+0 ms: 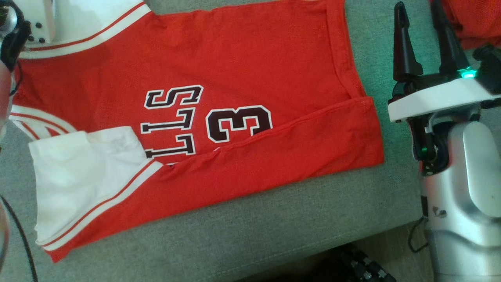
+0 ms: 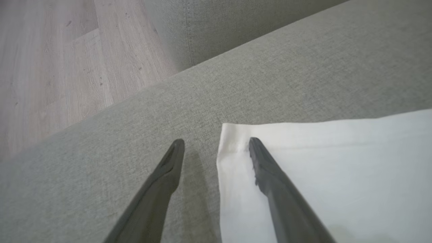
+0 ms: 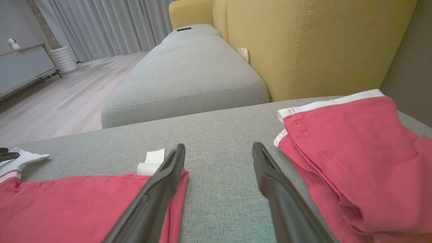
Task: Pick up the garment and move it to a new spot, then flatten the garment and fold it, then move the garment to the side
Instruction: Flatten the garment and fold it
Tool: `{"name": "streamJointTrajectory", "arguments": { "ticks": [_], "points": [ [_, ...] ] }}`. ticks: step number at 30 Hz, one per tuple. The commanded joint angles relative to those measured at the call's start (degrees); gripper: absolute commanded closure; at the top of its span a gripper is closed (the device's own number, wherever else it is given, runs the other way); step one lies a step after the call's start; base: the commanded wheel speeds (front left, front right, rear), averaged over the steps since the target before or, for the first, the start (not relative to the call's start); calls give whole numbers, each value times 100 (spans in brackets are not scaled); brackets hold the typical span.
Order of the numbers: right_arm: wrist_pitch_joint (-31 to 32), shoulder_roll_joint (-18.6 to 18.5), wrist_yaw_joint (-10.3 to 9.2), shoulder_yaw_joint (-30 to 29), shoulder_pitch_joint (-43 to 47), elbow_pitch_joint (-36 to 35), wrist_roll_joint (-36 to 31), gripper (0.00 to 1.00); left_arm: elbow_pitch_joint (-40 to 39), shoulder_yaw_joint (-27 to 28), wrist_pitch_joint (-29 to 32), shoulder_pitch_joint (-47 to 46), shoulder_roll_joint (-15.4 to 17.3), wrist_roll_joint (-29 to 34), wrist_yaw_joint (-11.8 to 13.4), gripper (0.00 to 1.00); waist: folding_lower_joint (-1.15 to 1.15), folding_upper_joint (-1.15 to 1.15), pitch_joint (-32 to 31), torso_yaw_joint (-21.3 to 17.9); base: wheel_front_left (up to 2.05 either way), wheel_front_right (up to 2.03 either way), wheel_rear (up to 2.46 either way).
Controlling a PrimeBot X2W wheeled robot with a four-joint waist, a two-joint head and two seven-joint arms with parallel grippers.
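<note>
The red jersey (image 1: pixel 235 58) lies spread out on the grey sofa seat (image 1: pixel 274 231), lengthwise across the head view. Its white sleeves point to the robot's left and its hem to the right. The long near edge is folded up over the front and covers part of the black-and-white lettering and the number 3.

The right claw (image 1: pixel 418 11) stands wide apart and holds nothing. It is over bare grey cushion, just beside the jersey's hem. In the right wrist view, one finger of this claw (image 3: pixel 218 145) overlaps the corner of the red hem and the other is over plain cushion. A second red garment (image 3: pixel 354 152) with white trim lies bunched up on the other side of the claw, apart from the jersey. A small white scrap (image 3: pixel 152 161) sits at the jersey's far edge. Beyond it are another grey seat and a yellow backrest (image 3: pixel 320 44).

The left claw (image 2: pixel 216 141) is also spread wide and empty. It is at the corner of a white sleeve (image 2: pixel 337 168), with one finger over the white cloth and the other over the grey seat just beside the sleeve's edge. Whether the fingers touch the cloth cannot be told. Wooden floor (image 2: pixel 50 67) shows past the seat's edge.
</note>
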Motion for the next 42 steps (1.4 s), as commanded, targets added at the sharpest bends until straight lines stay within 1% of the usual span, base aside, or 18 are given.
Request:
{"name": "streamJointTrajectory", "arguments": {
  "ticks": [1,4,5,6,7,8,12,17,22,27,30,31,35,42],
  "points": [
    [-40,-18,-5,104,-30,-192,27,0,-71,-24,3,-247,252,-47,8,0,0,0,5,-9,0,0,0],
    [-37,-18,-5,91,-32,-174,33,0,-72,-180,106,-245,193,-246,8,0,0,0,7,-8,0,0,0],
    [-35,-18,-5,77,-31,-161,26,0,-90,-249,168,-233,170,-325,8,7,0,0,-2,2,0,0,0],
    [-29,-18,-5,53,-30,-143,8,0,-122,-315,231,-214,144,-421,8,50,0,0,-17,18,0,0,0],
    [-18,-18,-5,30,-33,-122,-16,0,-165,-377,287,-196,126,-524,8,96,0,0,-33,34,0,0,0],
    [-4,-18,-5,4,-42,-98,-48,0,-224,-448,325,-177,112,-625,8,100,0,0,-54,59,0,0,0],
    [92,-18,-5,-123,-126,-30,-196,0,-427,-588,162,-182,73,-995,8,100,0,0,-151,248,0,0,0],
    [205,-18,-5,-501,-340,28,-279,0,-660,-689,-443,-117,-93,-1347,8,100,0,0,-422,582,0,0,0],
    [413,-18,-5,-997,-452,13,-274,0,-958,-844,-984,28,-308,-1627,8,100,0,0,-706,1062,0,0,0],
    [885,-28,-5,-1082,-310,197,-444,0,-1236,-988,-1389,305,-456,-1934,8,100,0,0,-1027,1516,0,0,0],
    [1165,-84,-5,-1155,-273,443,-563,0,-1427,-1127,-1514,496,-505,-2079,8,100,0,0,-1186,1742,0,0,0],
    [1165,-84,-5,-1155,-273,443,-563,0,-1427,-1127,-1514,496,-505,-2079,8,100,0,0,-1186,1742,0,0,0],
    [1437,-221,-5,-1261,-351,920,-771,0,-1690,-1303,-1602,667,-509,-2215,8,100,0,0,-1286,1946,0,0,0],
    [1685,-559,-5,-1180,-651,1933,-1163,0,-2118,-1643,-1606,832,-498,-2330,8,100,0,0,-1240,2065,0,0,0]
  ]
}}
